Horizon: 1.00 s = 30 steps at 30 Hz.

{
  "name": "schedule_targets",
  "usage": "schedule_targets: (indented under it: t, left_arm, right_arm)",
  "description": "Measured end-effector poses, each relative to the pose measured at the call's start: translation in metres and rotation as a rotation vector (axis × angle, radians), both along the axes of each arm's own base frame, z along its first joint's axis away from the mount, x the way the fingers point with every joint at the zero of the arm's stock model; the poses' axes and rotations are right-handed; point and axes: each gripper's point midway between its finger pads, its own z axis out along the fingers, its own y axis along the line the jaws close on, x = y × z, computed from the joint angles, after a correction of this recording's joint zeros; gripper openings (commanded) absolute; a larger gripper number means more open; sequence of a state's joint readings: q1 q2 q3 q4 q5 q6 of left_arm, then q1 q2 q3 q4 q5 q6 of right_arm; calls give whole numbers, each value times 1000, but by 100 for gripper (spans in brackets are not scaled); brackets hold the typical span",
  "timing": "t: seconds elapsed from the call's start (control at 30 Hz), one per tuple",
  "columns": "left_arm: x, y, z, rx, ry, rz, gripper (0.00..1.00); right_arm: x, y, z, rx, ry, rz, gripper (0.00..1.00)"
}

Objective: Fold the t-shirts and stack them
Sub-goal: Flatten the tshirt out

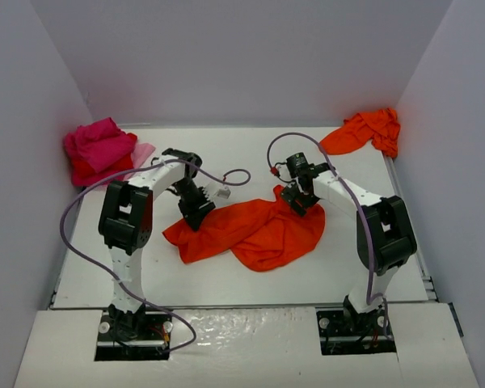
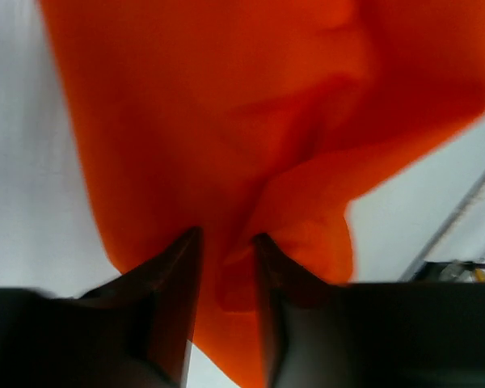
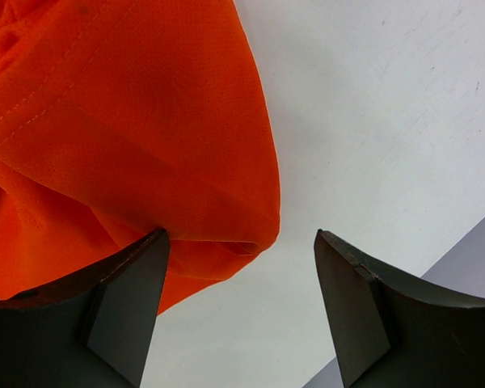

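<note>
Orange t-shirt (image 1: 259, 230) — one fold inside the left pincer (image 2: 228, 236)

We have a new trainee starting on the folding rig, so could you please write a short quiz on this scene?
1. True or false: the right gripper stands open.
2. Where is the pile of magenta, red and pink shirts? A far left corner; B far right corner; C centre.
3. What colour is the t-shirt between the left gripper's fingers?
Key: 1 true; 2 A; 3 orange.
</note>
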<state>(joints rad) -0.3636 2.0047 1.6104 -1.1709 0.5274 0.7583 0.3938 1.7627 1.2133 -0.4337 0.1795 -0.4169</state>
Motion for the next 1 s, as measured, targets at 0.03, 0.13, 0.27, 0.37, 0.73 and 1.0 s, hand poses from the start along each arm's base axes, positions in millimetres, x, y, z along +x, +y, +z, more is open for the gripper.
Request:
schedule_targets:
  t: [0.03, 0.13, 0.27, 0.37, 0.73, 1.0]
  left_arm:
    - [7, 7, -14, 16, 2, 22, 66]
    - [18, 29, -33, 53, -26, 97, 73]
    - [35, 44, -17, 72, -208, 136, 74]
    - [39, 44, 10, 55, -307, 138, 74]
    - [7, 30, 79, -5, -497, 54, 74]
    - [-40, 26, 36, 71, -405, -60, 73]
  right_arm:
    - [0, 0, 0, -1, 1, 1, 70]
    - [1, 0, 0, -3, -1, 2, 70]
    - [2, -1, -2, -12, 0, 1, 70]
    - [1, -2, -5, -18, 9, 1, 70]
    - [2, -2, -6, -21, 10, 0, 70]
    - [1, 0, -6, -20, 9, 3, 70]
